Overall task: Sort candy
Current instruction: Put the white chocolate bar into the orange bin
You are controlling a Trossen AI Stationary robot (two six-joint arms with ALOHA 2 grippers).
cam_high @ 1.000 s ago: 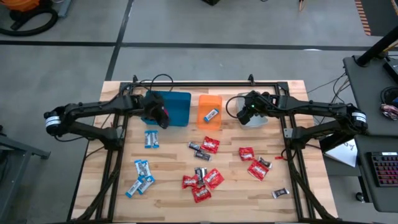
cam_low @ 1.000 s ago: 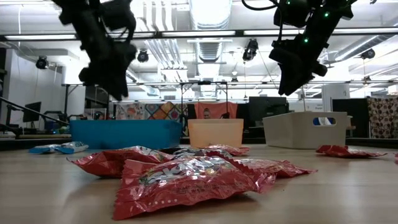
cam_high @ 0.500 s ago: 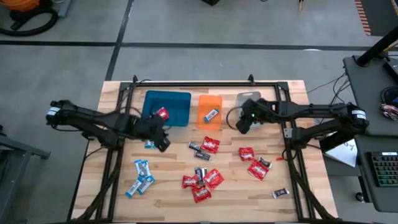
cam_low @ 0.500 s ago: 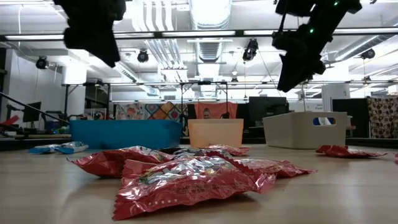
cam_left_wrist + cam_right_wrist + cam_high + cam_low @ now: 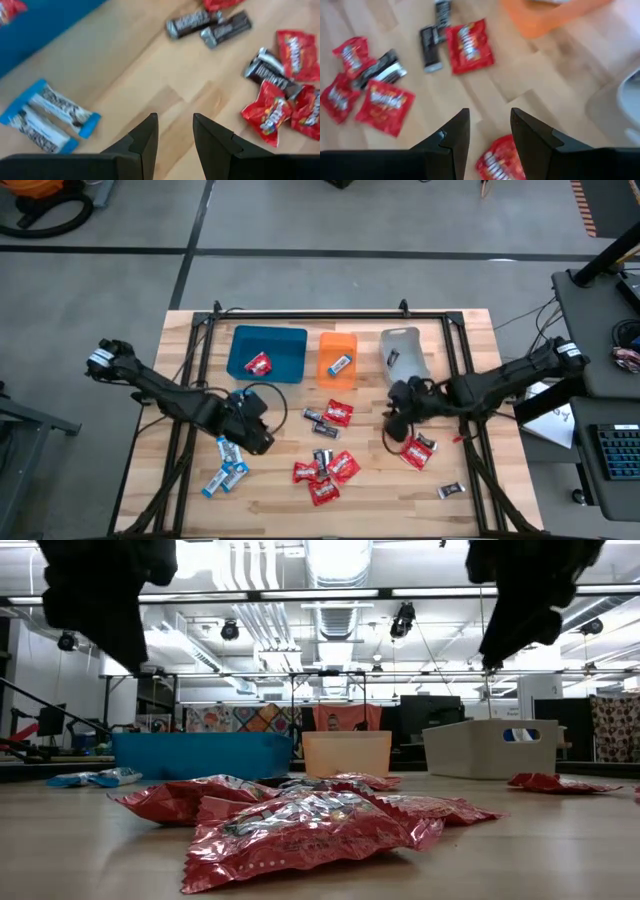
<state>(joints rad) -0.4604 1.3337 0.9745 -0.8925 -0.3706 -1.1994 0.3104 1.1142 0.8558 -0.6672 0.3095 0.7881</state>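
Whereas a second ago both arms hung over the trays at the far edge, the left gripper (image 5: 252,432) now hovers well above the wooden table (image 5: 270,480), beside the loose blue-and-white wrapped sweets (image 5: 229,460), with its fingers (image 5: 145,137) parted and nothing between them. One shiny red wrapped sweet (image 5: 259,364) now lies in the blue rectangular tray (image 5: 290,340), where none showed before the left arm drew back. The right gripper (image 5: 398,412) has come away from the grey tray (image 5: 402,338) and hovers above a red sweet (image 5: 496,160) on the table's right half, its fingers (image 5: 530,132) apart and empty. A blue-and-white sweet (image 5: 340,364) lies in the orange tray (image 5: 338,342) as before. Red sweets (image 5: 320,472) and dark brown wrapped bars (image 5: 319,420) remain scattered on the middle of the table, unchanged, and one dark bar (image 5: 451,491) lies alone near the right front corner.
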